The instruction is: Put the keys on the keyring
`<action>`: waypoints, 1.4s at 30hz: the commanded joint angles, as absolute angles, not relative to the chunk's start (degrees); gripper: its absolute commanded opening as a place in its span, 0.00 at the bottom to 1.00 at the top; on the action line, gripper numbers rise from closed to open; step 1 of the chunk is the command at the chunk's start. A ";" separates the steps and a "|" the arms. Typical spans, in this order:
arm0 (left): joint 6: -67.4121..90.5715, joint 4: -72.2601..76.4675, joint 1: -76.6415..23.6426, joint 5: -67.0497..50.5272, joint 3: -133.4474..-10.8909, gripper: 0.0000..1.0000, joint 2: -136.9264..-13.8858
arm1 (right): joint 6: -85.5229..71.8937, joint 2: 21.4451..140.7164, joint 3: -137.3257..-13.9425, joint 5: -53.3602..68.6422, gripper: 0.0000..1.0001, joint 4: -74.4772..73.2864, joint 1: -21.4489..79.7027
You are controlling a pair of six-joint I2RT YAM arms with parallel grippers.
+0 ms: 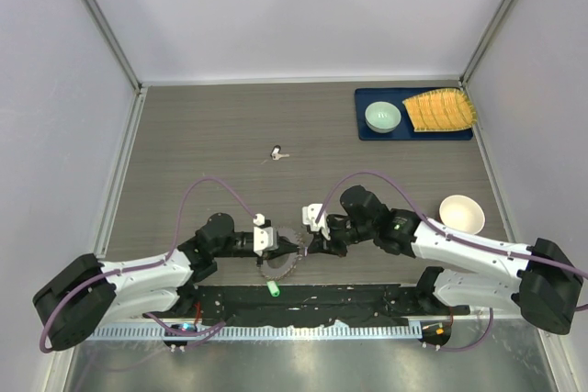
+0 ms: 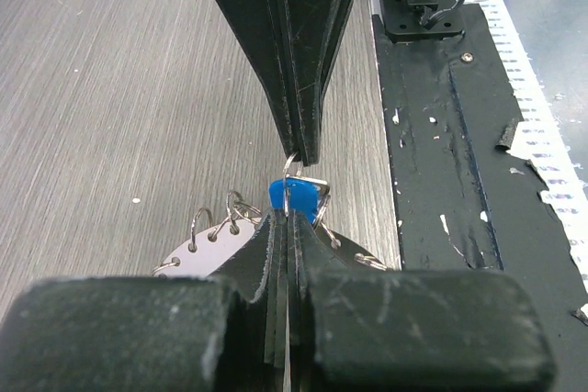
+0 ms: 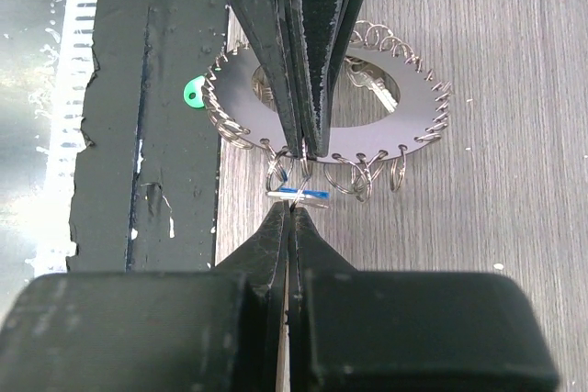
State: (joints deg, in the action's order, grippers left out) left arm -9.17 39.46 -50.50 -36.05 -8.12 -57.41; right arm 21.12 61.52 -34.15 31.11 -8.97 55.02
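The keyring (image 3: 404,126) is a flat grey disc rimmed with small wire rings, held up above the table's near edge (image 1: 280,265). My left gripper (image 3: 308,149) is shut on the keyring's rim; its fingers (image 2: 276,254) hide part of the disc (image 2: 197,250). My right gripper (image 3: 292,210) faces it, shut on a small ring (image 2: 292,166) that carries the blue key (image 2: 299,197), seen edge-on (image 3: 299,194) just off the rim. The green key (image 1: 273,289) lies on the black mat beside the disc; its head (image 3: 193,92) shows. Both grippers (image 1: 292,243) meet tip to tip.
A small key-like item (image 1: 277,153) lies alone mid-table. A blue tray (image 1: 363,130) at the back right holds a green bowl (image 1: 382,117) and a yellow ribbed thing (image 1: 441,109). A white bowl (image 1: 461,213) stands by the right arm. The black mat (image 1: 349,300) runs along the near edge.
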 commanded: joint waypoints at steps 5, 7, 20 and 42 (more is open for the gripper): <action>-8.09 47.55 -50.54 -38.76 -9.14 0.00 -58.36 | 21.97 62.58 -35.68 33.31 0.01 -6.15 55.28; -7.82 47.55 -50.62 -39.20 -9.23 0.00 -58.54 | 21.97 62.58 -35.60 33.40 0.01 -5.98 55.28; -7.65 46.67 -50.62 -38.59 -9.67 0.00 -59.41 | 21.53 60.30 -35.68 32.08 0.01 -6.59 55.28; -20.12 34.46 -50.62 -35.86 -15.37 0.00 -57.56 | 20.20 60.38 -46.74 19.43 0.01 -23.63 55.20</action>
State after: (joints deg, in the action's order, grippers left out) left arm -15.03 35.31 -50.50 -36.42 -11.05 -56.75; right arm 17.85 60.14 -40.47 23.73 -17.89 55.02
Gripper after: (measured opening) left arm 0.012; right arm 0.028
